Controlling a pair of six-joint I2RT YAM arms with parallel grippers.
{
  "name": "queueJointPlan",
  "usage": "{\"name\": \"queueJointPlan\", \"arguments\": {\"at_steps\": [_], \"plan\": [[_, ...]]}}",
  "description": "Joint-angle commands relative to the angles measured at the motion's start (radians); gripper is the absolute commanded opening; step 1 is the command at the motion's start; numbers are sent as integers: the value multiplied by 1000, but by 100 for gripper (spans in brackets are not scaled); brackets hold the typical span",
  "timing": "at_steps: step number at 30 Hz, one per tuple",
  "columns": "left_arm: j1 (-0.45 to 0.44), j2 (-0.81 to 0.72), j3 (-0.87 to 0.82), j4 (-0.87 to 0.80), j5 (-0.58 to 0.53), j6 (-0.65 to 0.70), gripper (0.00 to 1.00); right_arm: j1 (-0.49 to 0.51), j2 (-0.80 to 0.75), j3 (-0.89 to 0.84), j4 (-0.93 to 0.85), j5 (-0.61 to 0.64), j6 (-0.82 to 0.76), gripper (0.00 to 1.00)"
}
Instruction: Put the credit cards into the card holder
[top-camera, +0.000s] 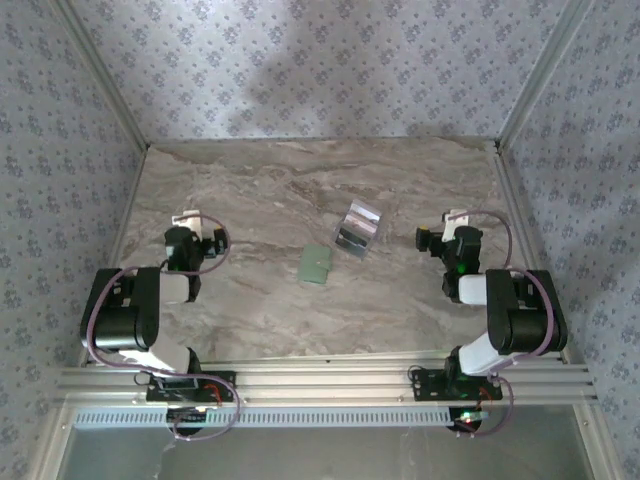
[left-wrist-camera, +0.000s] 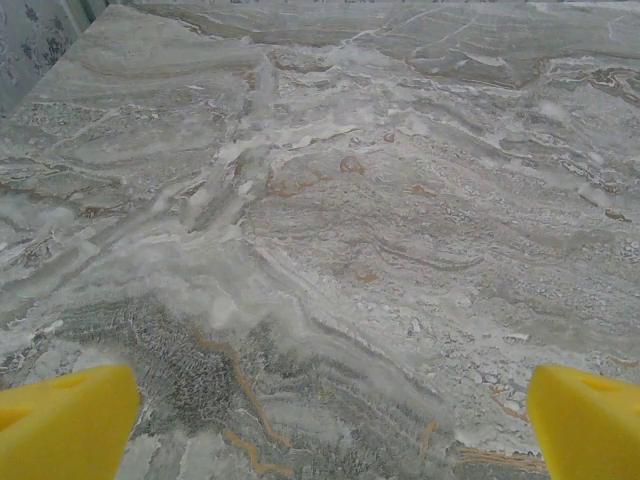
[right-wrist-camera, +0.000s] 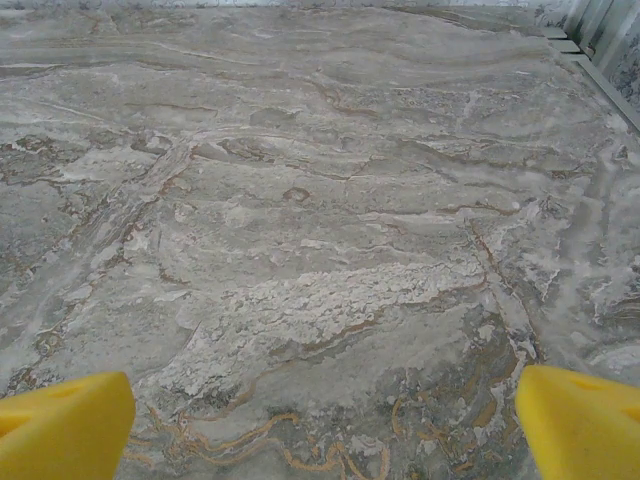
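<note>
- One marble-patterned bench (top-camera: 250, 190) carries everything; its middle lies within reach of both arms, which is likely why the task's things were laid there
- Two arms sit folded back at the near edge, the left arm (top-camera: 130, 315) and the right arm (top-camera: 515, 310), each well apart from the things between them; I judge this a rest pose, with the task not yet begun
- Left pincer (top-camera: 200, 228) hangs over bare bench on the left side; its wrist view has the yellow fingers (left-wrist-camera: 65, 425) at opposite edges of the picture, so it is released, spread wide and grasping nothing
- Right pincer (top-camera: 445, 230) mirrors it on the right side, its yellow fingers (right-wrist-camera: 60, 425) spread just as wide over bare stone, released and empty
- Credit cards lie flat near the middle of the bench, a little left of centre and slightly askew; they form a thin, matte, pale sage-green squarish pile, slightly offset on each other
- Card holder stands just beyond and to the right of the cards, near them but apart, nearer the right arm; it is a clear plastic stand, shiny, silvery-grey and white with a darker part at the near end, and how or where it opens to take the cards I cannot tell
- Lying flat and overlapped, the cards offer little edge to grip, so I expect the top one will need sliding or tilting free before it can go into the holder
</note>
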Motion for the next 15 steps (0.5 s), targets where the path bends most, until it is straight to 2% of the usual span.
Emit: {"name": "queueJointPlan", "arguments": {"at_steps": [1,15], "plan": [[7,-5,22,1,21,14,100,-5,4,16,-7,-9,1,100],[4,-5,20,5,16,16,100,-6,4,16,-8,-12,3,100]]}}
